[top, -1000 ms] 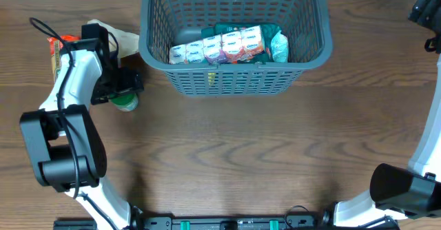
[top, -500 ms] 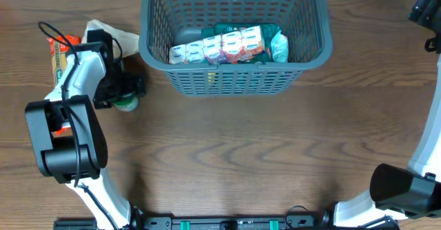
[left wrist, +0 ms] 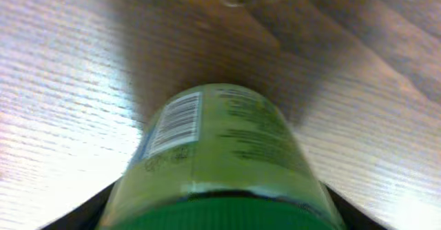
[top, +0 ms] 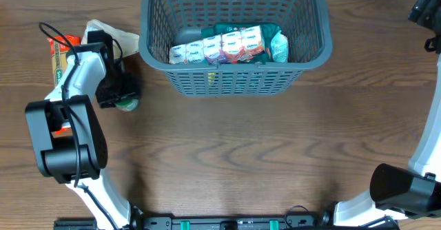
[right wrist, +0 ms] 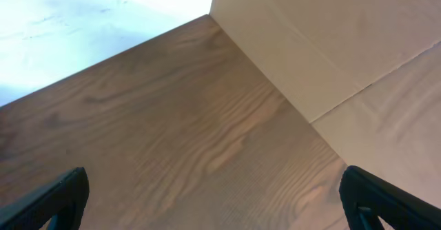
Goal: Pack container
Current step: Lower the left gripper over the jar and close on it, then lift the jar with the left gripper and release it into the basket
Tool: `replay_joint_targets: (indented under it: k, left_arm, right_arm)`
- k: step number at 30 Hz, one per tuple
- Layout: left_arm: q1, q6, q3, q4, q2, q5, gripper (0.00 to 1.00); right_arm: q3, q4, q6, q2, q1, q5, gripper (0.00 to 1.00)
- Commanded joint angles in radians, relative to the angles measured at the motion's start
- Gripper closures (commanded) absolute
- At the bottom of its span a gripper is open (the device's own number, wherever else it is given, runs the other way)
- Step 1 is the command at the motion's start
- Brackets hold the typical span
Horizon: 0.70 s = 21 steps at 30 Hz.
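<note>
The basket (top: 234, 80) sits at the far edge of the bench (top: 241, 154), about midway along it. It holds a row of small cartons (top: 217, 47), a teal packet (top: 279, 45) and something grey (top: 185, 36). Off its near left corner, the left jaws stand either side of a green-lidded jar (left wrist: 220, 147), close against it; whether they press on it I cannot tell. The right jaws hang wide open and empty over the far right corner. An orange packet (top: 55, 54) lies by the left edge.

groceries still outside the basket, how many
3: a green-capped bottle at the left pincer, an orange packet at the far left, a pale bag beside the basket's left wall. The arm may hide more.
</note>
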Motion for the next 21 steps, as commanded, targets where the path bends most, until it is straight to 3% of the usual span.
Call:
replay_joint_targets:
  k: [1, 3, 12, 21]
  left_arm:
    - [0.002, 0.014, -0.006, 0.005, 0.014, -0.005, 0.76]
    - [0.002, 0.014, -0.006, 0.007, 0.014, -0.005, 0.94]
    - [0.002, 0.014, 0.002, 0.014, -0.009, -0.005, 0.94]
    - [0.002, 0.014, 0.035, 0.008, -0.191, -0.007, 0.94]
  right_arm:
    - [0.011, 0.000, 0.014, -0.009, -0.007, 0.010, 0.01]
    - [0.011, 0.000, 0.014, -0.009, -0.007, 0.010, 0.01]
    - [0.011, 0.000, 0.014, -0.009, -0.007, 0.010, 0.01]
    - [0.011, 0.000, 0.014, -0.009, -0.007, 0.010, 0.01]
